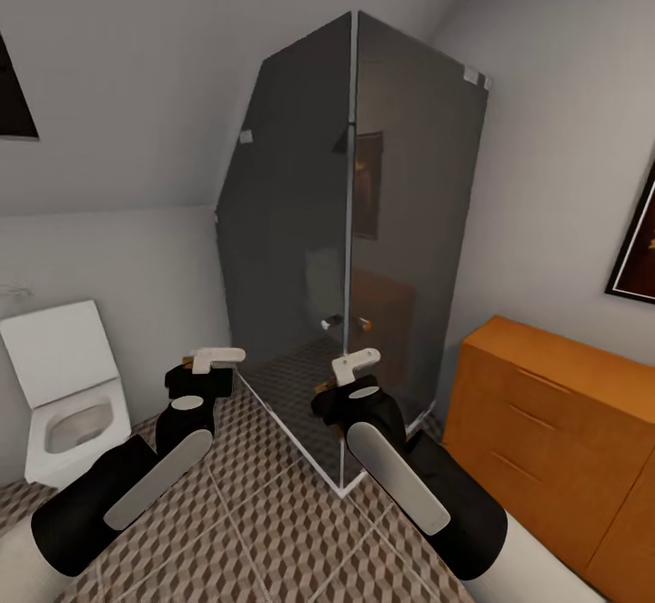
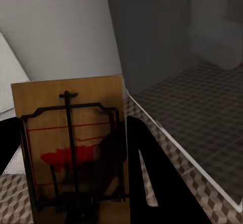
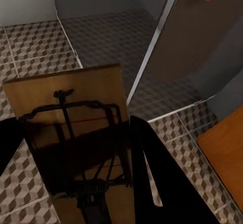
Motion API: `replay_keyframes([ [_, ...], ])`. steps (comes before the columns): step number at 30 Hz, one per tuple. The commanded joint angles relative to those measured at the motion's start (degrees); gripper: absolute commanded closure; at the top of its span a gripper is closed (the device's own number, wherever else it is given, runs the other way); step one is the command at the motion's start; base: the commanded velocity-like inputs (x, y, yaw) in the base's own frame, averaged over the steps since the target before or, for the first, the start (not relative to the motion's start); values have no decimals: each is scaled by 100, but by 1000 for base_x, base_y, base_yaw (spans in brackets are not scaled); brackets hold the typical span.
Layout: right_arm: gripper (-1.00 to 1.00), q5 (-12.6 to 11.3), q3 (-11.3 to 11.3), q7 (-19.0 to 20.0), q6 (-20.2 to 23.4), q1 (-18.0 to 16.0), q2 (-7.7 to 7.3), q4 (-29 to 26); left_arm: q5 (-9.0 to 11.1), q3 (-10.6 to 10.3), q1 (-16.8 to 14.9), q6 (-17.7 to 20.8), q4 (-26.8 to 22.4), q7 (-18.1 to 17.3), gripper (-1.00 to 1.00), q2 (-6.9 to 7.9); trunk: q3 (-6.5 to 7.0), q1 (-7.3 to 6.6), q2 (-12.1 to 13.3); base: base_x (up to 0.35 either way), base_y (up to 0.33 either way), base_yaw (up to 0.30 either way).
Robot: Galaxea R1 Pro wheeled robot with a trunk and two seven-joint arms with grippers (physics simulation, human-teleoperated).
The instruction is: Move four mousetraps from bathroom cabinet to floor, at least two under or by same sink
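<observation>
My left gripper (image 1: 205, 371) is shut on a mousetrap (image 1: 218, 356), held above the cube-patterned bathroom floor (image 1: 264, 521). In the left wrist view this mousetrap (image 2: 71, 138) is a brown board with black wire and a red mark, clamped between the black fingers (image 2: 147, 178). My right gripper (image 1: 350, 380) is shut on another mousetrap (image 1: 357, 362), in front of the shower's glass corner. The right wrist view shows that mousetrap (image 3: 71, 133) between the fingers (image 3: 152, 178), over floor tiles (image 3: 30, 51). The orange-brown cabinet (image 1: 555, 421) stands at the right, its drawers closed.
A dark glass shower enclosure (image 1: 364, 239) stands straight ahead, its metal base rail (image 1: 300, 448) on the floor. A white toilet (image 1: 68, 403) with its lid up is at the left wall. A framed picture (image 1: 637, 248) hangs above the cabinet. Open tiled floor lies between toilet and shower.
</observation>
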Motion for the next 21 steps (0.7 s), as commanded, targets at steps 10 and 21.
replay_keyframes([
  [10, 100, -63, 4, -60, 28, -2, 0, -3, 14, -13, -6, 55, -5, 50, 100, 1, 22, 3, -5, 0, 0, 281],
  [21, 100, -64, 4, -60, 28, 0, 0, 4, 18, -11, -8, 55, 3, 49, 100, -2, 49, 3, -5, 0, 0, 281],
])
